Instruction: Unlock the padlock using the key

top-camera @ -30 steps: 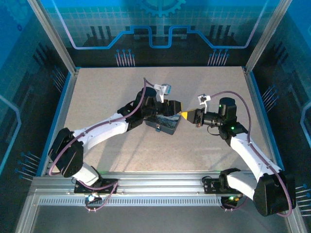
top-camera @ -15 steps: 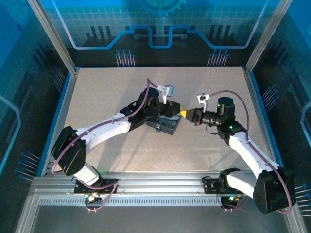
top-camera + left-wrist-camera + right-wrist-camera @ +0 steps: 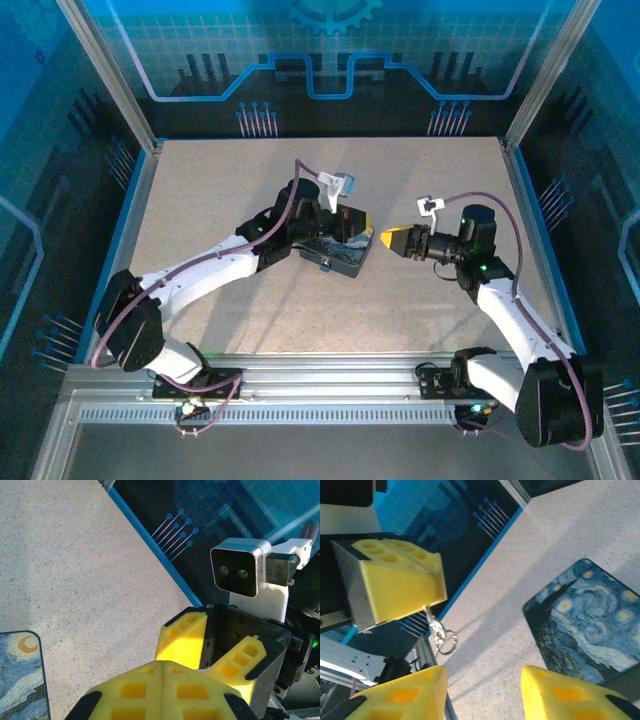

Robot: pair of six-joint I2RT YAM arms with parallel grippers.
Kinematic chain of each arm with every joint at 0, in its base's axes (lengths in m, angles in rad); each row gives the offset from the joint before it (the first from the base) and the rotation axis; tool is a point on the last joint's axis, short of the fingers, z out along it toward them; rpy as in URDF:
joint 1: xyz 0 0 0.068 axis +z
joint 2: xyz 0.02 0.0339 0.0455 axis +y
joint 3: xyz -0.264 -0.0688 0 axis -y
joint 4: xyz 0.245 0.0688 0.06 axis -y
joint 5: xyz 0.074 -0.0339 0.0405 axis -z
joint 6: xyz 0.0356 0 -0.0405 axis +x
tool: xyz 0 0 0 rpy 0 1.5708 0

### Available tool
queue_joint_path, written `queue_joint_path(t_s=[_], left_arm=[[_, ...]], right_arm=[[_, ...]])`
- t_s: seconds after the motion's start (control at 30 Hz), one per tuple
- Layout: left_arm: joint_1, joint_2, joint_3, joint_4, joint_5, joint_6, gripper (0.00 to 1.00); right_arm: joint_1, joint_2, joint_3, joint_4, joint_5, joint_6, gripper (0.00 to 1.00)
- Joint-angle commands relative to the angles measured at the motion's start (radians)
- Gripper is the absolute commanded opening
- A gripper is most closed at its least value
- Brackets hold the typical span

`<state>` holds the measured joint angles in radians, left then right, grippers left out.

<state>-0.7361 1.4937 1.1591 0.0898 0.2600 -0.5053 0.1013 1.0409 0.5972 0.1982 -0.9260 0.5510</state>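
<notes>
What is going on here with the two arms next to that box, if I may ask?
The left gripper is shut on a small key, whose ring dangles below the fingers. The right gripper faces it with its jaws open, holding nothing. Both hover above the table, beside the starry-print box. The padlock seems to be the small bluish piece on the box's near edge, and the key is not in it yet.

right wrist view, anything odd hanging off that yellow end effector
Yes: a tiny silvery metal key with its ring dangles from the tip of the shut left end effector, in mid-air, apart from the dark blue starry-print box.
</notes>
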Motion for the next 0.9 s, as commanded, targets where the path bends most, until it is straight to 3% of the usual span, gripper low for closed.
queue_joint_path(t_s=[0.0, 0.4, 0.87], left_arm=[[-0.006, -0.038, 0.002, -0.016, 0.018, 0.047, 0.0], [-0.005, -0.039, -0.001, -0.007, 0.029, 0.045, 0.0], [-0.006, -0.028, 0.003, 0.004, 0.038, 0.039, 0.0]], right_arm=[[0.017, -0.015, -0.013, 0.106, -0.065, 0.035, 0.46], [0.117, 0.028, 0.031, 0.151, -0.024, 0.053, 0.46], [0.143, 0.081, 0.043, 0.243, 0.007, 0.108, 0.4]])
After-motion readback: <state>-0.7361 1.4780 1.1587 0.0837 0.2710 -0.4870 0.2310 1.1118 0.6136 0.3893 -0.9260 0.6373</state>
